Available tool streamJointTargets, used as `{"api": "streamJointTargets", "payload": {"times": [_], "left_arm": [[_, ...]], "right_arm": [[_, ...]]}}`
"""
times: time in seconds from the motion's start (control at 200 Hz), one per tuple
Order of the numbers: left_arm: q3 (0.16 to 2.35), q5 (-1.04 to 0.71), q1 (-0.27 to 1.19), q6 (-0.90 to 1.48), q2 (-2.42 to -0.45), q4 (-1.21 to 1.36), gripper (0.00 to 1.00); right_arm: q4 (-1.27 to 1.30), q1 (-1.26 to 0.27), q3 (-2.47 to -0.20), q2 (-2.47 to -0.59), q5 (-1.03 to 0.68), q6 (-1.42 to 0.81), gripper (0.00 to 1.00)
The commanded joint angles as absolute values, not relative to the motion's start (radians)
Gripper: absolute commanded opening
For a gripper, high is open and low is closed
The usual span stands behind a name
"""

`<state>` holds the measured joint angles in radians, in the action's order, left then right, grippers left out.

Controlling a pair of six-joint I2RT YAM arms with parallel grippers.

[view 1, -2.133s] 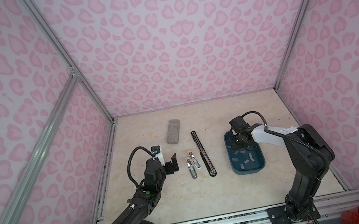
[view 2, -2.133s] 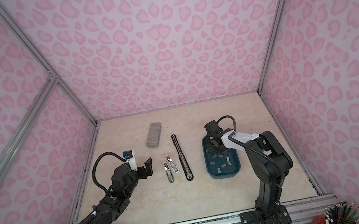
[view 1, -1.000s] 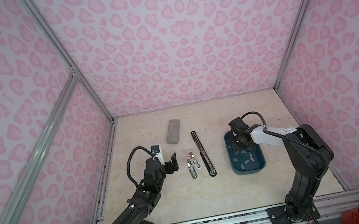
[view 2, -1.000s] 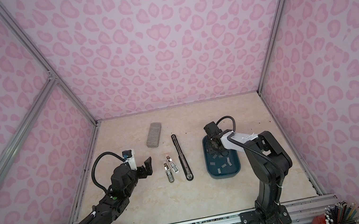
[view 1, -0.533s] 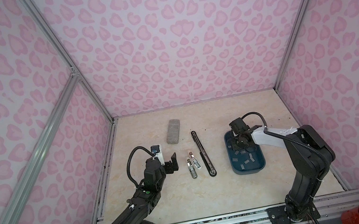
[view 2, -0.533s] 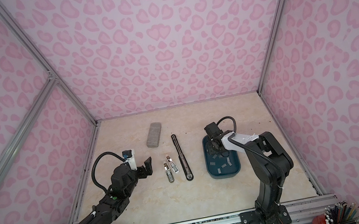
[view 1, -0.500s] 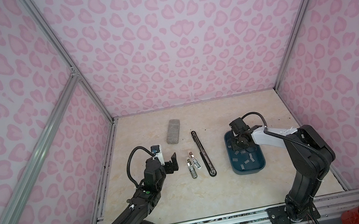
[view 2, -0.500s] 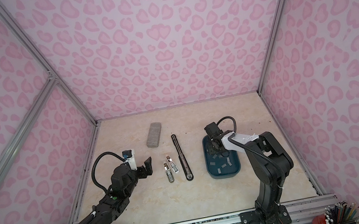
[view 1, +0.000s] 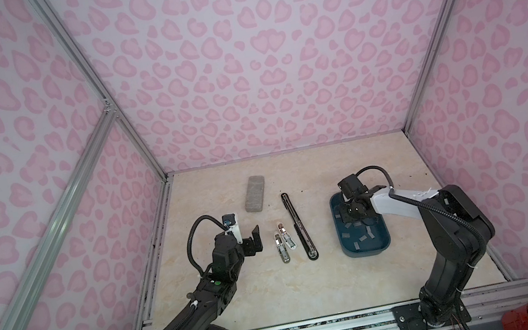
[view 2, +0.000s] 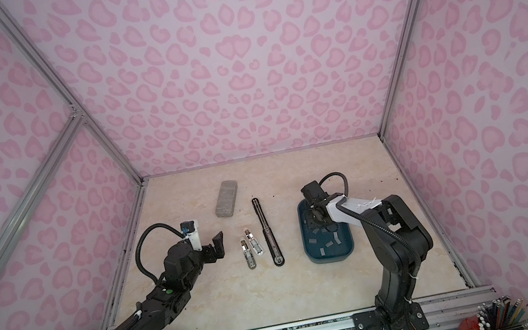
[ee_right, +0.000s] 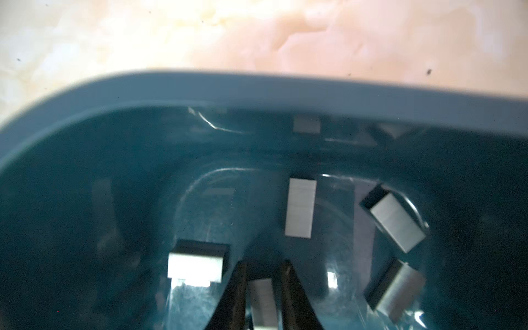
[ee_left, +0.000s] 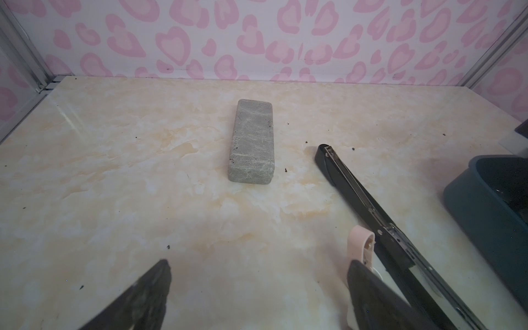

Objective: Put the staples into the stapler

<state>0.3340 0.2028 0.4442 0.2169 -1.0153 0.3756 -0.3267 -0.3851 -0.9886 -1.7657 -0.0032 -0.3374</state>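
The black stapler (view 1: 298, 226) is lying opened out flat on the table, running near to far. Well apart to its right, a dark teal tray (view 1: 366, 253) is sitting, with the staples (view 1: 363, 238) lying scattered on its floor as short grey strips. Left of the stapler, the left gripper (view 1: 250, 243) is hovering with its jaws spread wide and nothing between them. Just beside the stapler's near half on that side, two small silver pieces (view 1: 283, 241) are lying side by side. Level with the stapler's middle, the right gripper (ee_right: 264, 264) is reaching down into the tray's far end, its jaws parted around one staple strip (ee_right: 263, 303). Left of the stapler's far tip, a grey speckled block (view 1: 254, 193) is resting flat.
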Motion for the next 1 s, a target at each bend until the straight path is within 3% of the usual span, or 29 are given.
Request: {"api": "streamJointTargets", "payload": {"times": [0.0,0.47,0.68,0.995], "left_arm": [[0.339,0.201,0.442,0.215,-1.013,0.412,0.97],[0.335,0.197,0.442,0.214,-1.005,0.413,0.97],[0.334,0.196,0.442,0.214,-1.006,0.413,0.97],[0.326,0.181,0.442,0.213,-0.991,0.418,0.97]], "right_arm": [[-0.397,-0.388,-0.976,-1.777,-0.035,-0.345,0.22],[-0.394,-0.393,-0.954,-1.760,-0.025,-0.350,0.22],[-0.391,-0.394,-0.951,-1.764,-0.020,-0.354,0.12],[-0.374,-0.396,-0.945,-1.703,0.011,-0.354,0.10]]}}
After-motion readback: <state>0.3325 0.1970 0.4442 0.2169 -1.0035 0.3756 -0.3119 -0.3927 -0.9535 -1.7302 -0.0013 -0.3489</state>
